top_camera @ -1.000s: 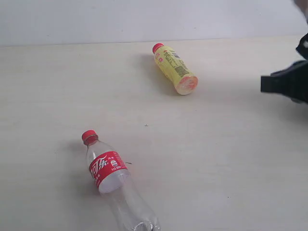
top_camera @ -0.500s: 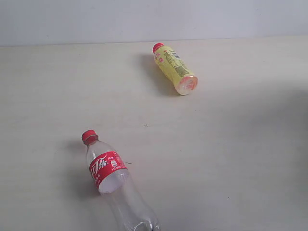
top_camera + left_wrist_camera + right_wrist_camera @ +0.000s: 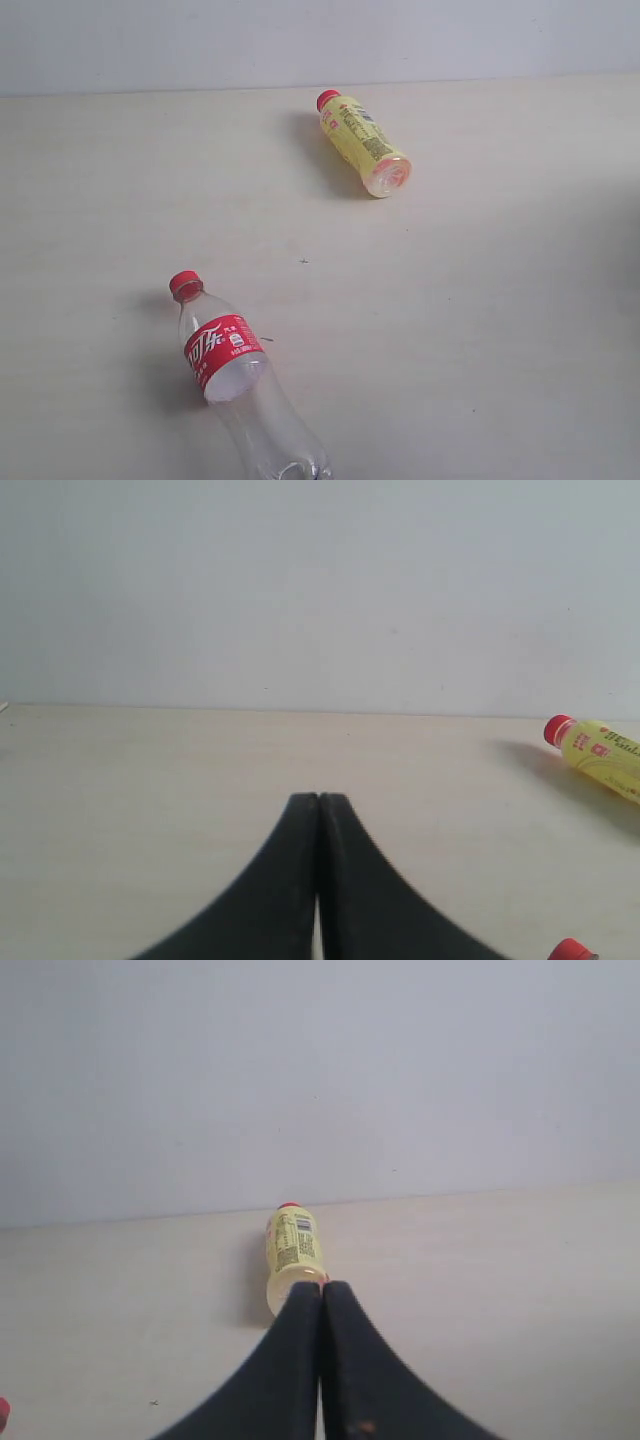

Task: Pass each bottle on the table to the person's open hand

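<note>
Grippers: my left gripper [image 3: 319, 800] and right gripper [image 3: 322, 1288] are closed, empty.
Yellow red-capped plastic bottle [image 3: 363, 145]: lying, 1 o'clock on pale beige surface [image 3: 480, 300].
Clear red-labelled plastic bottle [image 3: 235, 375]: lying, 7 o'clock.
Grasp: I should open wide and clamp mid-body.

The place looked like a robot lab or test room, though it could not be told for sure. A wide pale beige table [image 3: 480, 330] filled most of the frame, backed along the top by a plain whitish wall [image 3: 200, 40]. Two props lay on their sides: a yellow bottle [image 3: 364, 145] at upper centre, a clear bottle [image 3: 235, 370] at lower left.
</note>
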Motion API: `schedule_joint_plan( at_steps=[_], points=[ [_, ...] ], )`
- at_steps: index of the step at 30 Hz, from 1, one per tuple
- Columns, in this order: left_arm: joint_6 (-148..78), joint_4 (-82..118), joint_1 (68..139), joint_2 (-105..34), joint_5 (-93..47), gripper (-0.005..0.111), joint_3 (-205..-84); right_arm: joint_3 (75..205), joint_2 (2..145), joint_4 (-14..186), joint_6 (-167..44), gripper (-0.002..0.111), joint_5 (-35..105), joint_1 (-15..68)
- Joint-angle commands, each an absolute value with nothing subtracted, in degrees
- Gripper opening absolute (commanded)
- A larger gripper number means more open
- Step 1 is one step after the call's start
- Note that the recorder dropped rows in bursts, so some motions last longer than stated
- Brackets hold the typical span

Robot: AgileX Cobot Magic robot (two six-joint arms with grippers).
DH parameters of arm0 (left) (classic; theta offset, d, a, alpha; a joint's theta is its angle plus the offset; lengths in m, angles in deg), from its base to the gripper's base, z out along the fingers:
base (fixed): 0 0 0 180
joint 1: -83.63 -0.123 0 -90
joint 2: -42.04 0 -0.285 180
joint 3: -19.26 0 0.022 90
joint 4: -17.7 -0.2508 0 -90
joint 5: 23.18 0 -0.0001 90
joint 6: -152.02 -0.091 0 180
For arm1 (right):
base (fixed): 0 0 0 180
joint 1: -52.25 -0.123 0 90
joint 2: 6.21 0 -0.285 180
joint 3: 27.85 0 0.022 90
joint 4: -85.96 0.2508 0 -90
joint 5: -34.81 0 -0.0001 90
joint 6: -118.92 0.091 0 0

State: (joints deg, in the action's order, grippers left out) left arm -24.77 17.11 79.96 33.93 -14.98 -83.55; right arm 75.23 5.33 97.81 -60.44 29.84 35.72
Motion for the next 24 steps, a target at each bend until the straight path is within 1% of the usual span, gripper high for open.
schedule_joint_plan(
  at_steps=[1,19,24],
  points=[
    [-24.96,17.70,80.22,34.25,-14.94,0.001,-83.53,74.93,4.32,97.92,-61.08,0.000,31.36,35.92],
    [-24.96,17.70,80.22,34.25,-14.94,0.001,-83.53,74.93,4.21,98.05,-60.51,0.000,28.26,35.92],
    [-24.96,17.70,80.22,34.25,-14.94,0.001,-83.53,74.93,4.21,100.86,-60.62,0.000,27.14,35.92]
  ],
)
